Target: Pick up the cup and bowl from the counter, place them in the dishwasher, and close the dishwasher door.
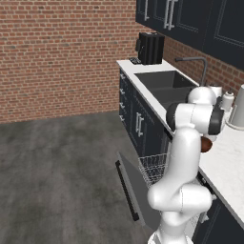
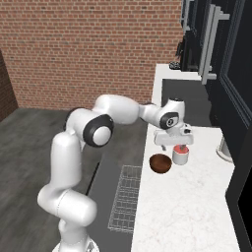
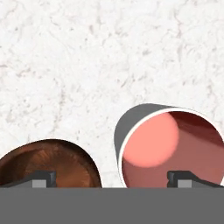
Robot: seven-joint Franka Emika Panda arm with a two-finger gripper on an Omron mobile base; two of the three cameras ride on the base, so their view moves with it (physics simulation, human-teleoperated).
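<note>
Bowl is in plain view; dishwasher (image 1: 155, 167) interior seems largely blocked.

A rendered home kitchen: a long white marble-like counter (image 2: 187, 206) runs over dark navy base cabinets (image 1: 138, 121) with silver handles, a dark recessed sink (image 1: 164, 83) with a grey arched tap (image 1: 198, 64) is set into it, navy wall cupboards (image 1: 190, 19) hang above, and an open under-counter dishwasher (image 1: 143, 183) shows pale wire racks, all against a red brick wall (image 1: 57, 52)
</note>
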